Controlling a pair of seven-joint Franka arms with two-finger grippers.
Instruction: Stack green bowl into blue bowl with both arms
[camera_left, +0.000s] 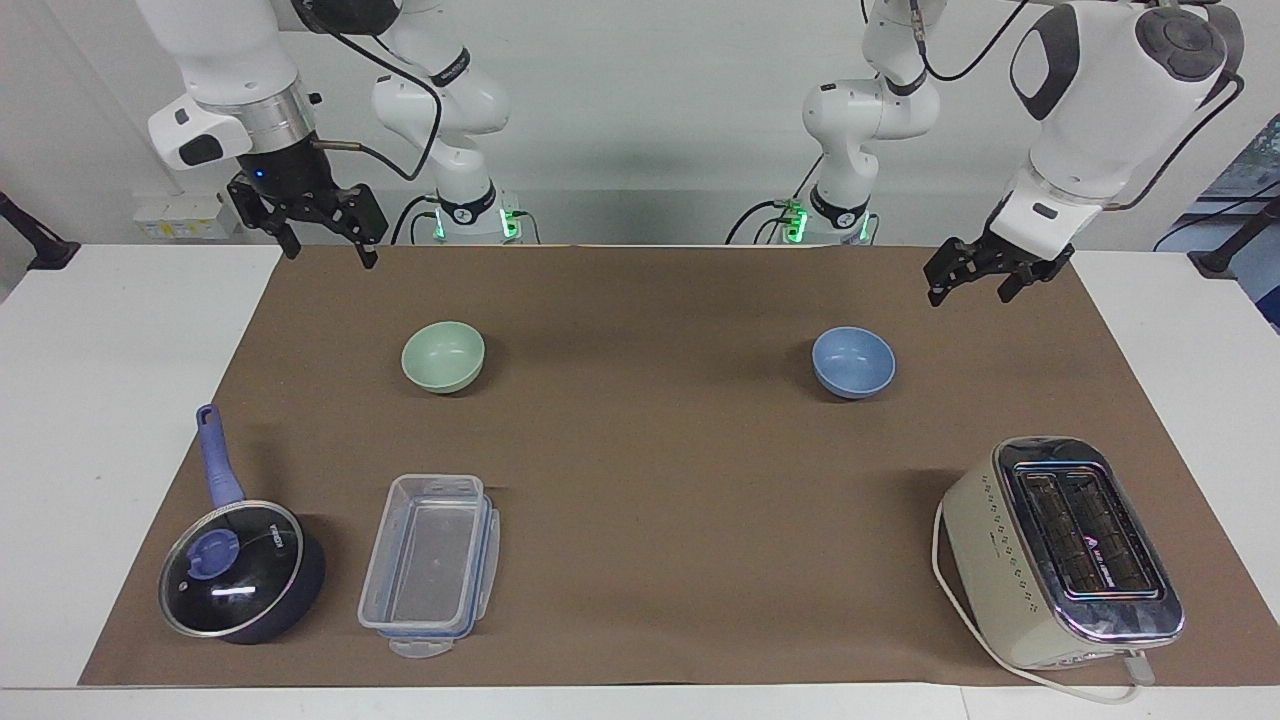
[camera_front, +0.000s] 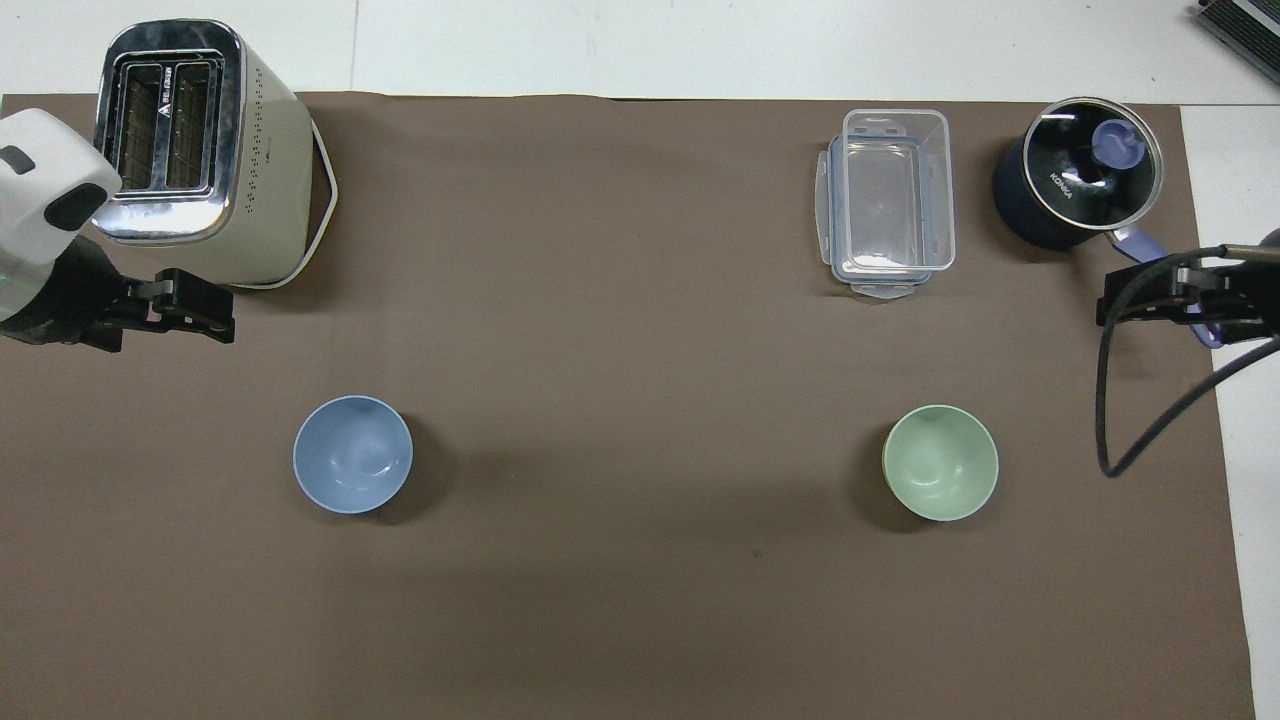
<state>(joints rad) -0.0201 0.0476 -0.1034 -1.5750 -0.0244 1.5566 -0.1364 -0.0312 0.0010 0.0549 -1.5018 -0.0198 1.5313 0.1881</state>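
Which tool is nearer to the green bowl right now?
Right. The right tool hangs open, up in the air at the green bowl's end of the table; the left tool hangs open at the other end, by the blue bowl.

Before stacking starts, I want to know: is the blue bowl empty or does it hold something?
Empty. The blue bowl stands upright on the mat, and only its bare inside shows.

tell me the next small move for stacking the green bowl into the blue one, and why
Probably bring the right pincer down over the green bowl to grip its rim. Both pincers hang open and empty in the air, and the green bowl sits untouched at the right arm's end of the brown mat, apart from the blue bowl near the left pincer.
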